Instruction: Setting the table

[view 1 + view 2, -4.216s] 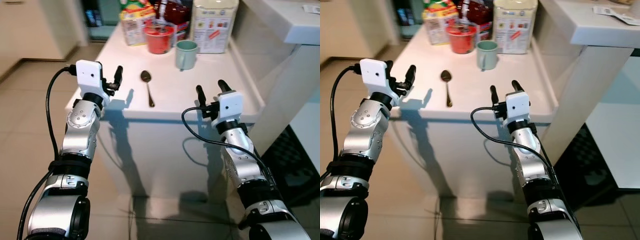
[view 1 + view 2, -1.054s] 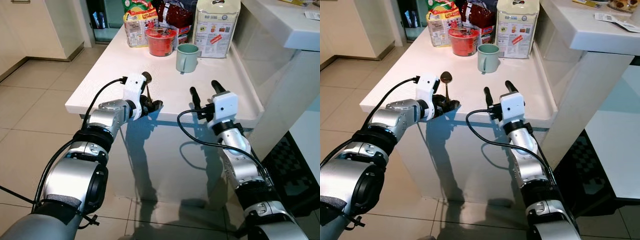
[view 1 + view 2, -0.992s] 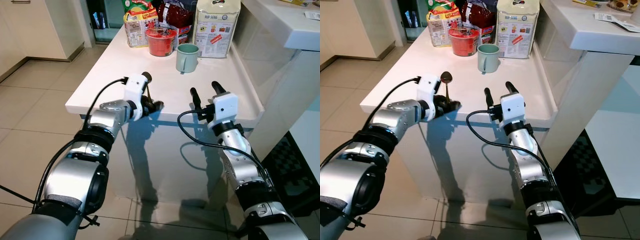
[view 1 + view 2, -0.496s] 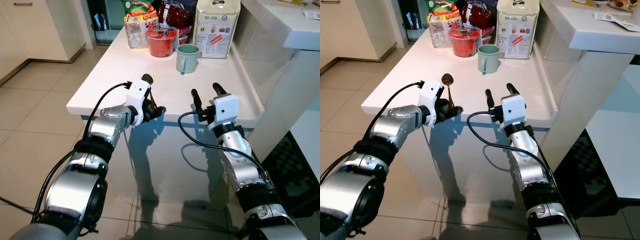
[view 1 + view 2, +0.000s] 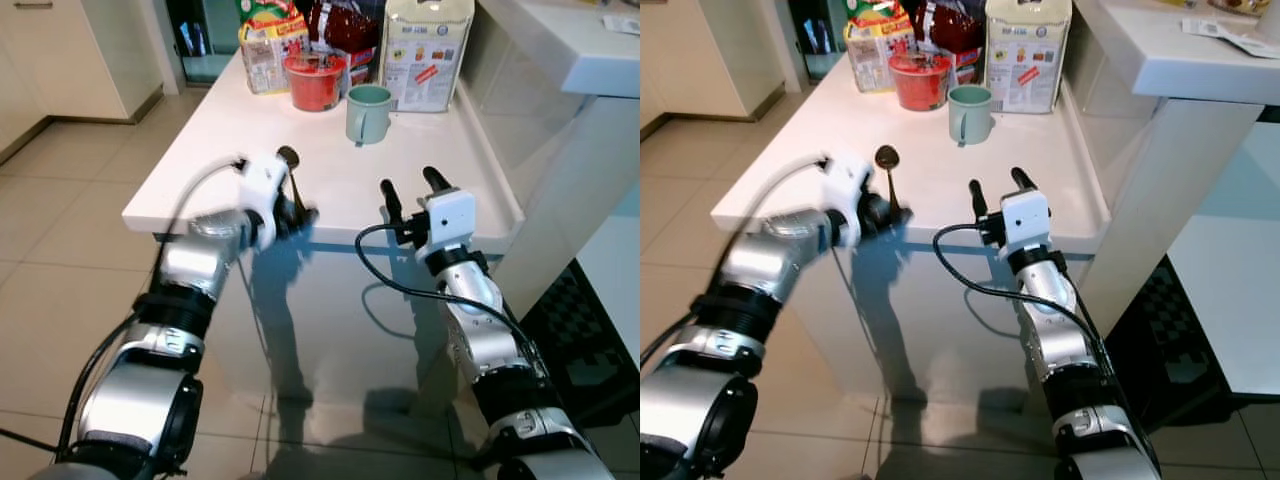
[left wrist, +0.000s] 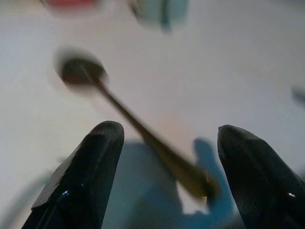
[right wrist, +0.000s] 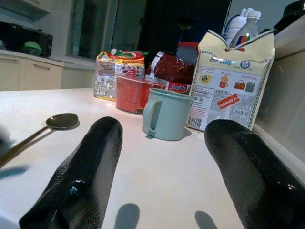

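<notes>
Left pincer (image 6: 159,179) is sitting at the near edge of the white desk (image 5: 220,130), fingers spread wide on either side of the spoon's handle end; nothing gripped yet. View is motion-blurred. Spoon (image 5: 890,180) is lying flat on the desk, bowl pointing far, handle toward the near edge.

Right pincer (image 5: 408,187) is hovering over the near edge to the right, fingers wide apart, empty.

Farther back: teal mug (image 5: 367,112), red bowl (image 5: 314,80), snack packets and a cream bag (image 5: 427,50).

Judged step: reaching for the spoon. Next move likely calls for closing on the thin handle; being flat on the desk, it may slip.
</notes>
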Robot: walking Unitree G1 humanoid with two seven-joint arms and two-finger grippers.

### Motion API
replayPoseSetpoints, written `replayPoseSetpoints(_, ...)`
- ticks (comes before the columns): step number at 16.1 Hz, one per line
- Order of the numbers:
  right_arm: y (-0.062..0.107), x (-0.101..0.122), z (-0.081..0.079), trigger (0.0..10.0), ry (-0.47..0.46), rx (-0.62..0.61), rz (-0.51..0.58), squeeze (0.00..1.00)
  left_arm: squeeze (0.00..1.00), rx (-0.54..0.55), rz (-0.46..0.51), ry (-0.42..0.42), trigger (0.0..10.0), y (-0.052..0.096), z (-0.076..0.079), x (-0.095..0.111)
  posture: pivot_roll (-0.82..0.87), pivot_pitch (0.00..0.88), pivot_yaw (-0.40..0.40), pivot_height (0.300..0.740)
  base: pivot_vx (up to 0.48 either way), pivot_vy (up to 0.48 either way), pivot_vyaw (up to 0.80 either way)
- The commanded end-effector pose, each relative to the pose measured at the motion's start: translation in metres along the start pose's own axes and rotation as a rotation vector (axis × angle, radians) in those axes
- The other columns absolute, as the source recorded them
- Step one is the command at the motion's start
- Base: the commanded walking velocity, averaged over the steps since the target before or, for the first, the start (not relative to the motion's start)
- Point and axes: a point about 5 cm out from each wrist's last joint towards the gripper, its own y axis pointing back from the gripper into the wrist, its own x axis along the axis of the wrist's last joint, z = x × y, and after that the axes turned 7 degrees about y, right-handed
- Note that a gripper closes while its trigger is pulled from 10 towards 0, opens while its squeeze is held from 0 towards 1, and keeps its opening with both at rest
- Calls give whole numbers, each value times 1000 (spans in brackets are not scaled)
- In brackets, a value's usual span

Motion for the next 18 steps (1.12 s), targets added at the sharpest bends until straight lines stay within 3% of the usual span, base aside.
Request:
replayPoseSetpoints(1, 1, 1, 2, 10000, 12, 6, -3, 0, 0, 31, 64, -28, 10000, 4, -4, 21, 27, 30, 26, 740, 0, 0, 0)
replayPoseSetpoints(5, 1, 1, 1, 10000, 11, 9, -2, 0, 0, 53, 36, -48, 10000, -5, -11, 29, 24, 31, 29, 740, 0, 0, 0)
replayPoseSetpoints(10, 0, 2, 0, 10000, 9, 4, 0, 0, 0, 66, -50, 4, 10000, -17, -10, 15, 12, 30, 40, 740, 0, 0, 0)
replayPoseSetpoints(12, 2, 2, 1, 10000, 9, -2, -1, 0, 0, 128, -51, 33, 10000, -17, -18, 4, 6, 32, 44, 740, 0, 0, 0)
replayPoseSetpoints(18, 4, 0, 0, 10000, 9, 5, -8, 0, 0, 138, -111, 68, 10000, -17, -19, -18, 12, 34, 41, 740, 0, 0, 0)
